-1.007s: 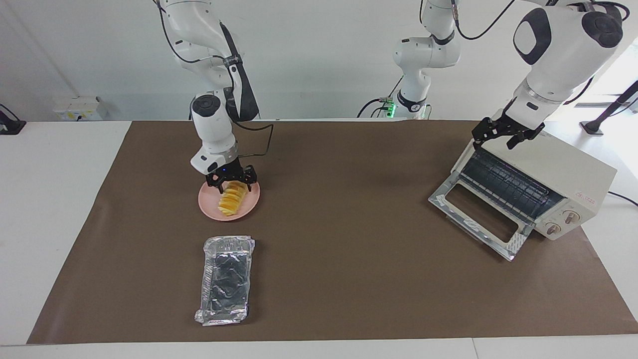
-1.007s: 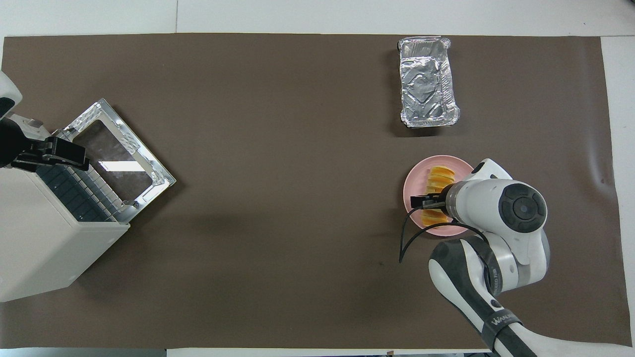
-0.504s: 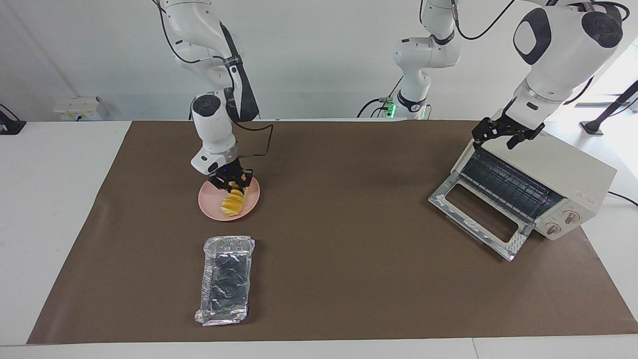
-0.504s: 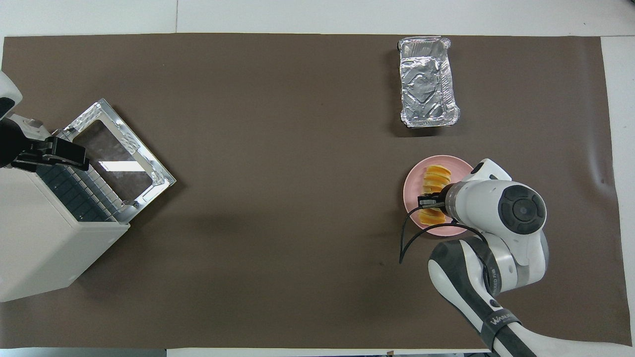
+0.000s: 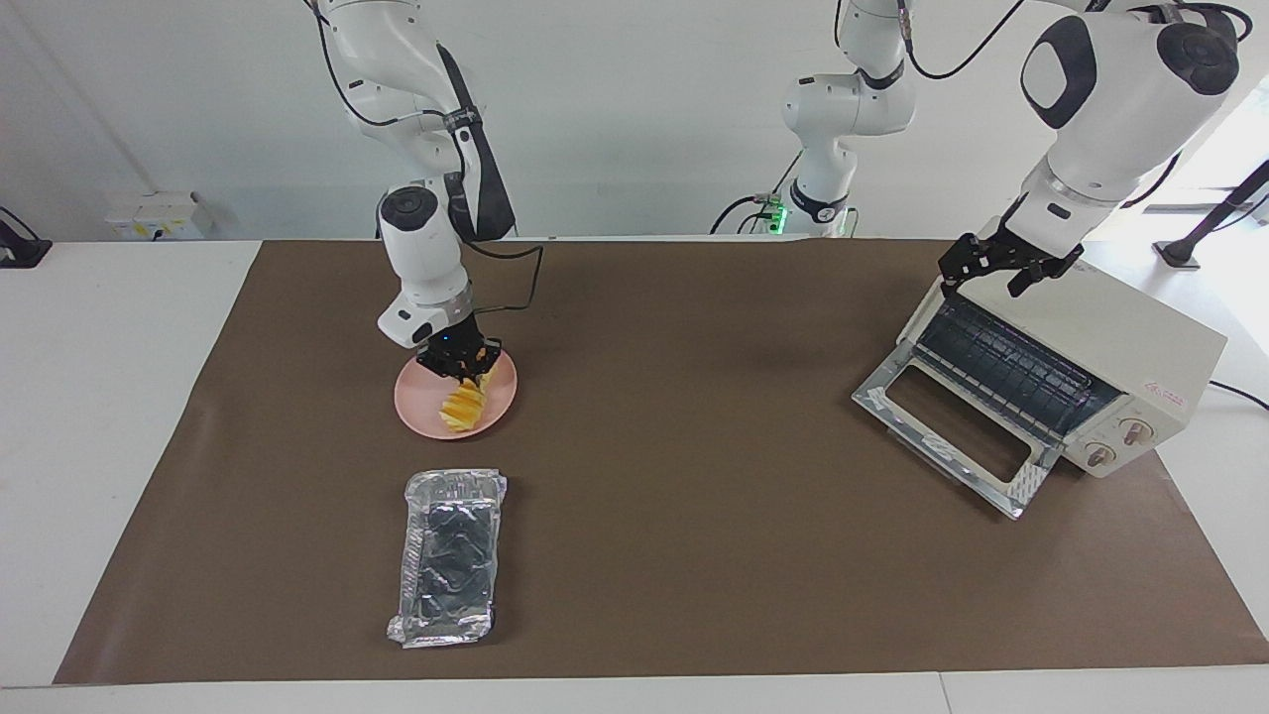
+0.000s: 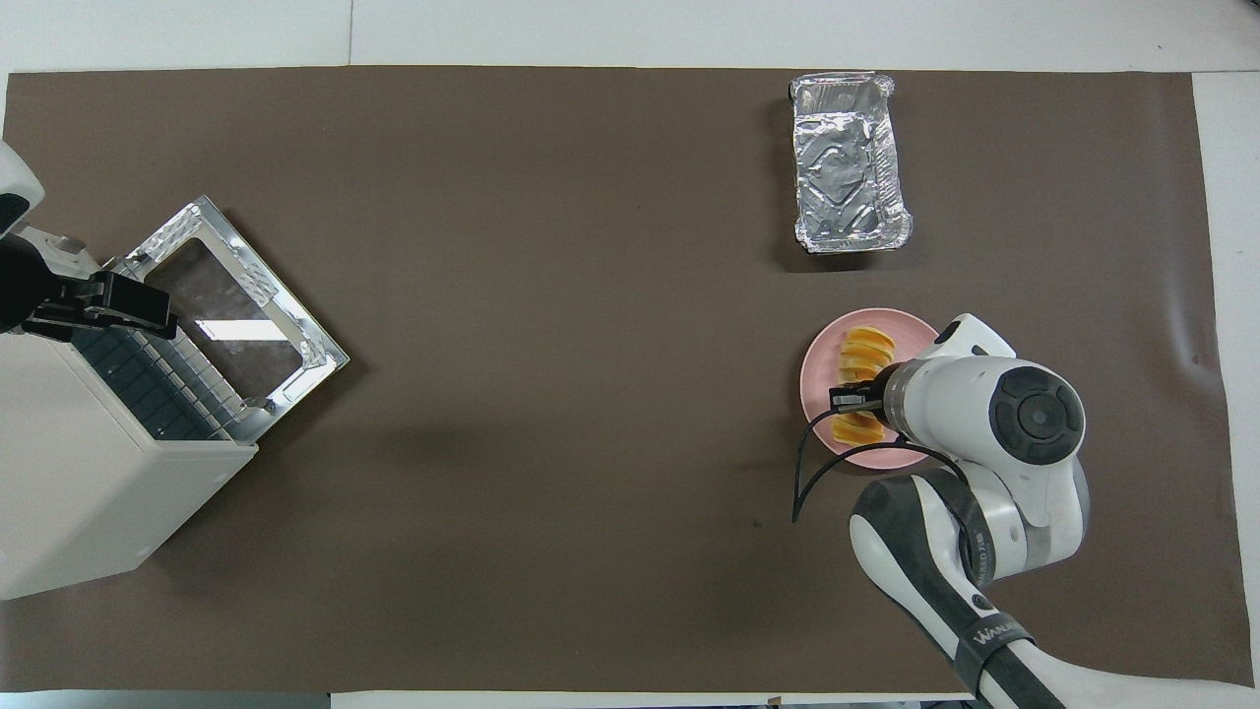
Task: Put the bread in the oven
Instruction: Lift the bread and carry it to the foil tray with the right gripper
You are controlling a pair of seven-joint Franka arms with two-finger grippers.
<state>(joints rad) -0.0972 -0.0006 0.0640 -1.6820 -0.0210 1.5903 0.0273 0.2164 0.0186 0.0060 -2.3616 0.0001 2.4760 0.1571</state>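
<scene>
Right hand [image 5: 459, 369] pinches ridged, sliced bread [image 5: 463, 406] — left hand [image 5: 1003, 266] spread open, idle.

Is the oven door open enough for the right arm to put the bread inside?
Probably yes. The oven has its door dropped fully open, rack bare. The right gripper is closed on the bread; the left gripper hovers over the oven's top.

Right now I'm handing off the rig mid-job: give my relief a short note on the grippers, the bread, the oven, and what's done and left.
Right gripper: down on the pink round plate, closed on the yellow-orange sliced bread loaf; the loaf is not yet lifted.
Left gripper: open, waiting over the top front edge of the cream-white toaster oven.
Done: the oven's glass door is down.
Left: lift the bread, carry it across, set it on the rack.
Crinkled silver foil tray: untouched.
</scene>
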